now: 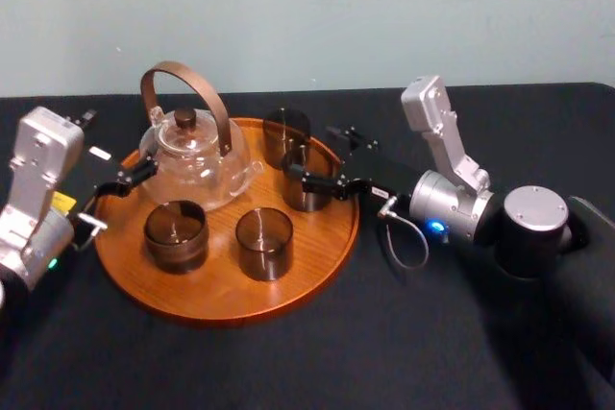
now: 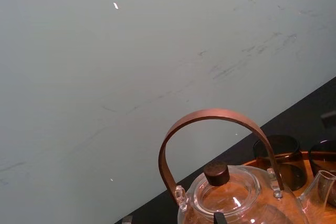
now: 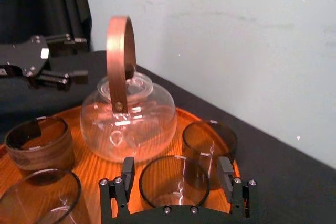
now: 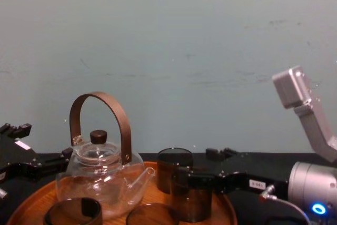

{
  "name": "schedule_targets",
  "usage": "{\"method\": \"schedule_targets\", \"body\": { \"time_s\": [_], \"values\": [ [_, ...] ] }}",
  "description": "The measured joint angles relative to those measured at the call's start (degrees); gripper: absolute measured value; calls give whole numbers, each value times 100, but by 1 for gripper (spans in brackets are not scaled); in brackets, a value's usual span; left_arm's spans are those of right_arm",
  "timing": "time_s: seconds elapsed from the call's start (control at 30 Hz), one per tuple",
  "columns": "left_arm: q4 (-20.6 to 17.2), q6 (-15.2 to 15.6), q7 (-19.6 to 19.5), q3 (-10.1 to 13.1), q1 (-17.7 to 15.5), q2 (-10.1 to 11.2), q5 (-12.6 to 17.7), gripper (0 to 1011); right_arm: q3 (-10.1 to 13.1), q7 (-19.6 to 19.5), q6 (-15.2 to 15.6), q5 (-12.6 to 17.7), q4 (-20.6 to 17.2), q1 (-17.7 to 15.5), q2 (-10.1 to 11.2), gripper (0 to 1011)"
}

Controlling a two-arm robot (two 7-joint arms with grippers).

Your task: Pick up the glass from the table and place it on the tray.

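Observation:
The dark smoky glass [image 1: 307, 201] stands upright on the round wooden tray [image 1: 211, 285], at its right side. My right gripper [image 1: 309, 156] reaches in from the right and is open. Its fingers straddle the glass [image 3: 173, 187], with a small gap on each side in the right wrist view. Seen from the chest, the near finger [image 4: 195, 178] crosses in front of the glass [image 4: 189, 204]. My left gripper [image 1: 115, 197] sits open at the tray's left edge beside the teapot, holding nothing.
A glass teapot [image 1: 197, 160] with a tall brown handle stands on the tray's back left. Three more dark glasses share the tray: one behind [image 1: 286, 132], two in front [image 1: 175, 232] [image 1: 264, 242]. The black table [image 1: 384, 333] spreads around the tray; a wall rises behind.

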Motion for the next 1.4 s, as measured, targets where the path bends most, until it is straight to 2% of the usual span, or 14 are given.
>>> {"method": "schedule_targets", "body": {
  "time_s": [0.17,0.27,0.5,0.73,1.1,1.4],
  "values": [
    [0,0,0,0,0,0,0,1001,40,-74,68,21,-455,-184,143,1002],
    [0,0,0,0,0,0,0,1001,76,-137,132,59,-886,-362,294,1002],
    [0,0,0,0,0,0,0,1001,193,-243,218,205,-1614,-736,596,1002],
    [0,0,0,0,0,0,0,1002,408,-437,127,326,-2103,-1159,915,1002],
    [0,0,0,0,0,0,0,1001,877,-679,-123,448,-2268,-1599,1265,1002],
    [0,0,0,0,0,0,0,1001,1200,-976,-318,370,-2142,-1706,1299,1002]
  ]
}}
